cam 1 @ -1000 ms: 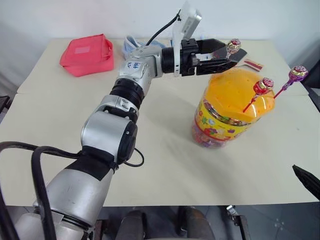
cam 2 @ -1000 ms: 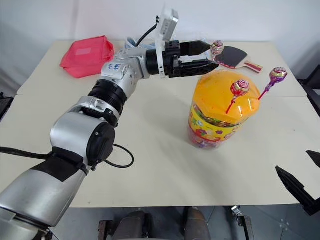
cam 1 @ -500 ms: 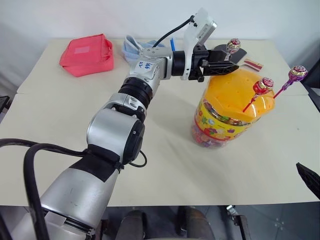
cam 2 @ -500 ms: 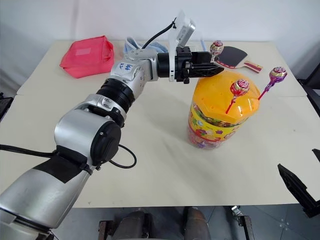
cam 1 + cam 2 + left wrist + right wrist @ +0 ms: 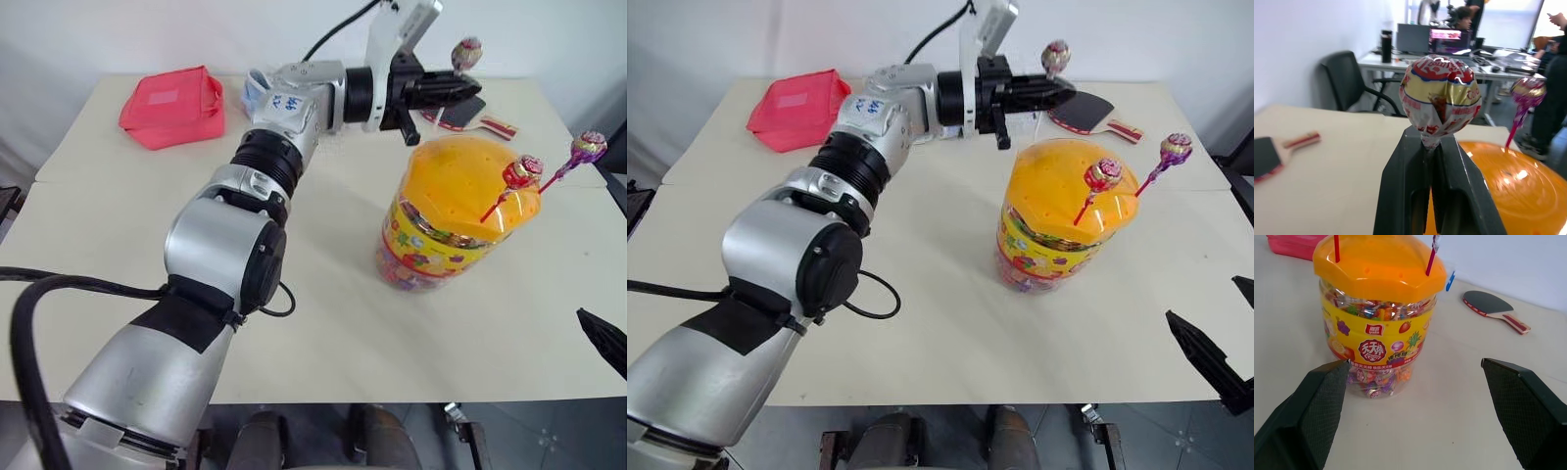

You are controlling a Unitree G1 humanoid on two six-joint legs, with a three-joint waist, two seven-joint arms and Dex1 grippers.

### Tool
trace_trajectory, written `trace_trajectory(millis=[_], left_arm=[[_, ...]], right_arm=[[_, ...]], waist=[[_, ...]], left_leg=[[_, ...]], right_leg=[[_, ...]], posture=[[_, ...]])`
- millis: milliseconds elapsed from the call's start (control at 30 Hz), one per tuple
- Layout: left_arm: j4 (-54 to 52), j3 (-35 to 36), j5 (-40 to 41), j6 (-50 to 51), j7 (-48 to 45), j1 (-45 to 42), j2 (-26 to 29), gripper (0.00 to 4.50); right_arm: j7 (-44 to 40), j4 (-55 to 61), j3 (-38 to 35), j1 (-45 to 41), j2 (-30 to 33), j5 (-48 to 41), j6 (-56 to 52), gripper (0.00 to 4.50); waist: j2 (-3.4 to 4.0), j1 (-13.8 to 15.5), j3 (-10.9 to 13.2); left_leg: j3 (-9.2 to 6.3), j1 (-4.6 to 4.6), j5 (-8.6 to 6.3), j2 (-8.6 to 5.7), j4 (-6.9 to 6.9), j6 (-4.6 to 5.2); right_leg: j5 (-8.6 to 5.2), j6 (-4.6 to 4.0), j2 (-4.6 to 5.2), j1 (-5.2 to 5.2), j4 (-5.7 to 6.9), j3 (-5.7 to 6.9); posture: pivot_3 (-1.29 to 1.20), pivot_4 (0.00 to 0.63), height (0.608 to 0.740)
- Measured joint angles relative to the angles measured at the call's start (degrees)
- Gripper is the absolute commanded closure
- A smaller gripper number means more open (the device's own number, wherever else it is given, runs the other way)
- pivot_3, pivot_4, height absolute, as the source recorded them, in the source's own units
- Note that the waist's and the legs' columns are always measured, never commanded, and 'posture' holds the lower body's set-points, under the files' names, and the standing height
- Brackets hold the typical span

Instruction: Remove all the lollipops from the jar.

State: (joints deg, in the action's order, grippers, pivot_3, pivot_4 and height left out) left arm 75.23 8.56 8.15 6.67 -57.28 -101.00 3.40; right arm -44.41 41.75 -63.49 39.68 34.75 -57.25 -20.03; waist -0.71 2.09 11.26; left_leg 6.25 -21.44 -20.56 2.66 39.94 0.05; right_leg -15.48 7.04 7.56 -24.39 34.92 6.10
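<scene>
At the upper left of the head view a pink pouch lies on the worktop, well away from the action. Moving right, the left pincer reaches across the upper middle of the frame and is now clenched on the stem of the silvery-pink lollipop; a second ago its fingers stood wide around that stem, and since then they have closed and the hand has risen, so the sweet has come up out of its hole in the lid and hangs clear above the jar. That looks like the first of three taken out. Its stem runs nearly upright, ball at the top, held just under the wrapper as the left wrist view shows. Behind it lies a table tennis bat. At centre right the jar stands upright, and the red lollipop and the purple lollipop are still stuck in its orange lid, both leaning up and to the right. At the lower right edge the right pincer waits spread wide and empty, facing the jar.
</scene>
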Motion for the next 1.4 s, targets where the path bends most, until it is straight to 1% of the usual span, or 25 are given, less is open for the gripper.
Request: trace_trajectory(millis=[133, 233, 333, 400, 533, 600, 700, 733, 767, 833, 900, 933, 1133, 1200, 1300, 1333, 1400], left_arm=[[-0.04, 0.18, -0.72, 0.42, 3.67, -1.43, 2.91, 4.48], [-0.14, -0.87, -2.76, 4.24, 8.28, -1.44, 6.30, 4.48], [-0.75, -5.40, -7.23, 8.16, 10.43, 1.25, 10.38, 4.48], [-0.54, -7.90, -9.80, 11.52, 11.03, 4.59, 12.80, 4.48], [-0.61, -13.79, -14.92, 21.39, 9.27, 10.27, 16.89, 4.48], [-1.71, -17.13, -17.47, 26.84, 7.06, 12.80, 19.45, 4.48], [-4.29, -22.43, -21.60, 34.96, 4.94, 18.83, 22.85, 4.48], [-5.51, -22.92, -21.93, 36.47, 4.67, 20.52, 23.42, 4.48], [-7.37, -23.53, -22.15, 38.23, 4.31, 20.91, 24.09, 4.48], [-9.77, -24.68, -23.04, 41.92, 4.31, 21.75, 25.36, 4.48], [-12.26, -25.05, -23.07, 45.30, 4.32, 22.74, 26.23, 3.95], [-13.51, -25.27, -23.06, 46.86, 4.22, 23.08, 26.43, 3.76], [-21.34, -26.57, -22.79, 54.05, 2.18, 25.81, 28.39, 1.97], [-24.22, -27.17, -22.70, 55.80, 1.55, 26.74, 29.92, 1.28], [-28.38, -28.02, -22.39, 57.77, -0.15, 26.93, 32.72, 0.39], [-30.46, -28.79, -22.09, 58.35, -1.64, 26.88, 34.32, 0.02], [-33.74, -30.06, -21.72, 59.13, -4.42, 26.31, 37.36, 0.02]], right_arm=[[-0.54, -1.46, -0.02, -0.62, 1.98, -0.13, -0.02, 0.00], [-1.45, -2.13, -0.07, -0.82, 2.95, -0.16, -0.04, 0.00], [-2.41, -3.01, 0.00, -1.10, 3.75, -0.13, -0.07, 0.00], [-2.67, -3.69, 0.00, -1.21, 4.01, -0.13, -0.12, 0.00], [-3.91, -4.77, 0.14, -2.10, 6.00, -0.07, -0.46, 0.00], [-4.48, -5.91, 0.25, -2.99, 7.48, 0.02, -1.00, 0.00], [-4.98, -7.23, 0.78, -4.55, 8.81, 0.11, -1.92, 0.00], [-5.01, -7.57, 0.87, -4.93, 9.11, 0.17, -2.33, 0.00], [-5.06, -8.00, 1.36, -5.48, 9.61, 0.27, -2.62, 0.00], [-5.45, -8.06, 1.76, -6.07, 10.15, 0.37, -2.78, 0.00], [-5.74, -8.42, 2.07, -6.80, 10.22, 0.52, -3.20, 0.00], [-5.89, -8.56, 2.08, -7.04, 10.28, 0.67, -3.61, 0.00], [-6.76, -9.78, 2.34, -8.94, 11.66, 1.55, -4.76, 0.00], [-7.12, -10.36, 2.34, -9.33, 11.69, 1.73, -5.09, 0.00], [-7.33, -10.34, 2.34, -9.63, 11.69, 2.02, -5.31, 0.00], [-7.38, -10.28, 2.34, -9.62, 11.68, 2.04, -5.35, 0.00], [-7.45, -10.25, 2.33, -9.46, 11.62, 2.09, -5.40, 0.00]], waist=[[0.00, -0.05, 0.00], [0.01, -0.14, 0.00], [0.03, -0.47, -0.02], [0.03, -0.59, -0.02], [-0.02, -0.63, 0.01], [-0.03, -0.68, 0.01], [-0.03, -0.71, 0.01], [-0.05, -0.62, 0.02], [-0.21, -0.46, -0.03], [-0.26, -0.42, -0.06], [-0.29, -0.55, -0.08], [-0.29, -0.61, -0.08], [-0.29, -1.00, -0.09], [-0.29, -0.93, -0.09], [-0.29, -0.74, -0.08], [-0.29, -0.73, -0.08], [-0.30, -0.59, -0.08]], left_leg=[[0.00, 0.01, 0.00, 0.00, 0.00, 0.00], [0.00, 0.03, 0.00, 0.00, -0.01, 0.00], [0.04, 0.09, 0.00, 0.00, 0.00, -0.01], [0.05, 0.10, 0.01, 0.00, 0.00, -0.02], [0.08, 0.06, 0.01, 0.00, 0.02, -0.02], [0.11, 0.07, 0.01, 0.00, 0.02, -0.02], [0.12, 0.09, 0.01, 0.00, 0.02, -0.02], [0.11, 0.08, 0.01, 0.00, 0.03, -0.02], [0.07, 0.06, 0.01, 0.02, 0.08, -0.03], [0.09, 0.09, 0.00, 0.01, 0.10, -0.02], [0.10, 0.12, 0.00, 0.01, 0.10, -0.03], [0.10, 0.13, 0.00, 0.01, 0.10, -0.03], [0.17, 0.22, 0.02, 0.02, 0.10, -0.06], [0.18, 0.21, 0.02, 0.02, 0.12, -0.06], [0.20, 0.19, 0.02, 0.02, 0.16, -0.06], [0.21, 0.18, 0.02, 0.02, 0.16, -0.06], [0.21, 0.18, 0.02, 0.02, 0.16, -0.07]], right_leg=[[0.00, 0.00, 0.00, 0.00, 0.01, 0.00], [0.00, 0.00, -0.02, 0.00, 0.04, -0.02], [0.00, 0.00, -0.01, 0.01, 0.08, -0.05], [0.00, 0.00, -0.02, 0.01, 0.12, -0.06], [0.01, 0.01, -0.02, -0.01, 0.10, -0.08], [0.00, 0.01, -0.02, -0.01, 0.10, -0.11], [0.00, 0.01, -0.02, -0.02, 0.12, -0.13], [0.00, 0.01, -0.02, -0.02, 0.15, -0.13], [0.00, 0.01, -0.02, -0.02, 0.17, -0.11], [0.01, 0.01, 0.00, 0.02, 0.17, -0.13], [0.01, 0.02, 0.00, 0.02, 0.20, -0.14], [0.01, 0.01, 0.00, 0.02, 0.21, -0.14], [0.00, 0.01, -0.01, -0.03, 0.38, -0.26], [0.00, 0.00, -0.01, -0.08, 0.44, -0.28], [0.00, 0.00, 0.00, -0.08, 0.44, -0.30], [0.00, 0.00, 0.00, -0.08, 0.44, -0.30], [0.00, 0.00, 0.00, -0.08, 0.44, -0.30]], posture=[[0.00, 0.150, 0.740], [0.00, 0.150, 0.740], [0.00, 0.150, 0.740], [0.00, 0.150, 0.740], [0.00, 0.150, 0.740], [0.00, 0.150, 0.740], [0.00, 0.150, 0.740], [0.00, 0.150, 0.740], [0.00, 0.150, 0.740], [0.00, 0.150, 0.740], [0.00, 0.150, 0.740], [0.00, 0.150, 0.740], [0.00, 0.150, 0.740], [0.00, 0.150, 0.740], [0.00, 0.150, 0.740], [0.00, 0.150, 0.740], [0.00, 0.150, 0.740]])
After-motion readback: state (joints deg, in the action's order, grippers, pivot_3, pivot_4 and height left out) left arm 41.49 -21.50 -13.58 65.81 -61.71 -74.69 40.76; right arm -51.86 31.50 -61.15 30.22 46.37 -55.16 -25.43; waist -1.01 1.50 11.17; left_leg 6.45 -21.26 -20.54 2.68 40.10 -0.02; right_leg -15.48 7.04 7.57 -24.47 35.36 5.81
